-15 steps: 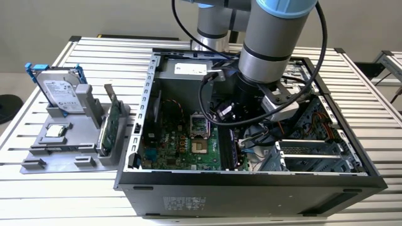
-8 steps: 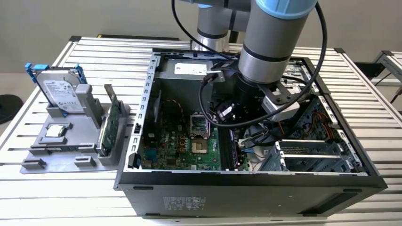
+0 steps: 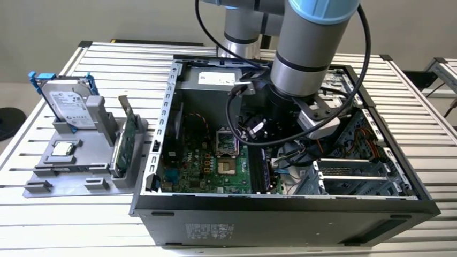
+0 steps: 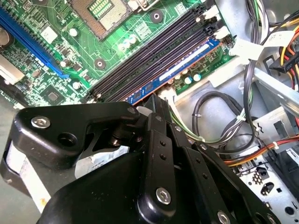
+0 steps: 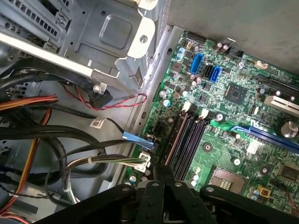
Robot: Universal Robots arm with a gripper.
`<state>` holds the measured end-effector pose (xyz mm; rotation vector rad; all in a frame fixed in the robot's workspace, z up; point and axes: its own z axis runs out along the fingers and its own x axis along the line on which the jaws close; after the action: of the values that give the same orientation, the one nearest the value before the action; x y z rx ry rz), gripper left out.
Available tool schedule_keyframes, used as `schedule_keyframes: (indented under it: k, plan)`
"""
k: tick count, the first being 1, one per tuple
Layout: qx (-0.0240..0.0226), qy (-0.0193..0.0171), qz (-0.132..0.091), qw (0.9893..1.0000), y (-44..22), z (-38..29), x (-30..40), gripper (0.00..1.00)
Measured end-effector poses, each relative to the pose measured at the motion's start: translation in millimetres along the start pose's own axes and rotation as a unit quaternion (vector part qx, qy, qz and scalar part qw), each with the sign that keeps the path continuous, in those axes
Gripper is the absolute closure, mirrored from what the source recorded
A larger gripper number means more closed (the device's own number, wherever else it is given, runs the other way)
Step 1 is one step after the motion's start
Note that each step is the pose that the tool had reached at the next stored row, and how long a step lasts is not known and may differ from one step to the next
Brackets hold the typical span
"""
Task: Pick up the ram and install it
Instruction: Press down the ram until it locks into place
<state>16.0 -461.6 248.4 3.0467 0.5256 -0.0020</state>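
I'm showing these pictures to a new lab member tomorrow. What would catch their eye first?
First the robot arm reaching down into the open computer case on the slatted table. Next, in the second wrist view, the ram lying along the outermost slot of the green motherboard, with the gripper at its end. Beside the case, toward the exterior view's left, a grey tray holds a hard drive.

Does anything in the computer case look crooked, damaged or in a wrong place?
Nothing stands out. The ram lies straight along the outermost memory slot of the motherboard, parallel to the empty slots beside it. The pincer sits at one end. No damage shows.
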Motion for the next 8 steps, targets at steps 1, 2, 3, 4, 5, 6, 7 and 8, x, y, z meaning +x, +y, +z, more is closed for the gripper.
schedule_keyframes:
  k: [1, 2, 3, 4, 5, 6, 7, 8]
  plan:
    - [0.0, 0.0, 0.0, 1.0, 0.0, 0.4, 0.0, 1.0]
    - [0.0, 0.0, -0.001, 1.0, 0.0, 0.8, 0.0, 1.0]
    - [0.0, 0.0, -0.001, 1.0, -0.1, 1.3, 0.0, 1.0]
    - [0.0, 0.0, -0.001, 1.0, -0.1, 1.9, 0.0, 1.0]
    - [0.0, 0.0001, -0.001, 1.0, -0.1, 2.4, 0.0, 1.0]
    - [0.0, 0.0001, -0.002, 1.0, -0.1, 2.8, 0.0, 1.0]
    - [0.0, 0.0001, -0.002, 1.0, -0.1, 3.2, 0.0, 1.0]
    - [-0.0001, 0.0001, -0.002, 1.0, -0.2, 3.5, 0.0, 1.0]
